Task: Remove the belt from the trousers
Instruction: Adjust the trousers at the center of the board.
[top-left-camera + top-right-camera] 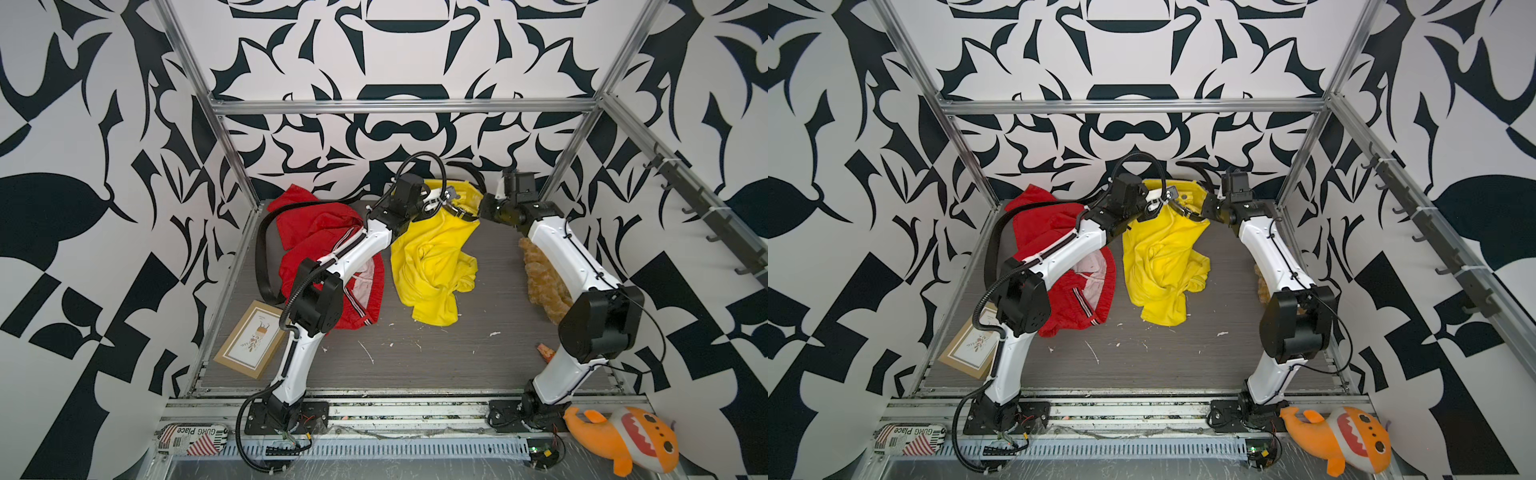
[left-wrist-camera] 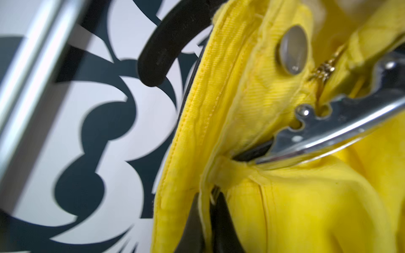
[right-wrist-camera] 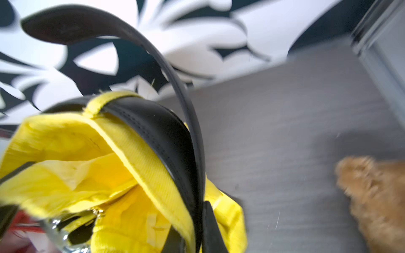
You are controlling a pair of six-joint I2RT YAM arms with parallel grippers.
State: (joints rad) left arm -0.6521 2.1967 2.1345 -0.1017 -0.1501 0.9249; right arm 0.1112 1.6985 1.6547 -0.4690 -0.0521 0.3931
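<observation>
Grey wood-grain tabletop (image 1: 415, 365) sits inside bold black-and-white patterned walls. The yellow trousers (image 1: 432, 266) lie crumpled at its far middle, waistband toward the back wall.

Both arms stretch forward from their bases and bend inward at the elbow, so the wrists meet over that waistband. The left gripper (image 1: 451, 198) comes in from the side of the trousers where the red shorts (image 1: 316, 232) lie. Its wrist view shows the dark fingers (image 2: 225, 232) pinched together on a yellow strip of waistband by a belt loop.

The right gripper (image 1: 482, 210) reaches in from the opposite side. In its wrist view the fingers (image 3: 212, 227) stand close together with the black belt (image 3: 157, 124) and the waistband edge between them. It seems to be gripping the belt, though blur and the frame edge hide the fingertips.

The belt runs under a yellow loop (image 3: 109, 97), and its free tail arches up above the trousers. The chrome buckle (image 2: 328, 124) hangs just beside the trousers' metal button (image 2: 292, 49) and open zip.

The left forearm covers part of the red shorts. A brown plush (image 1: 540, 274) on the trousers' other side is half hidden behind the right forearm.
</observation>
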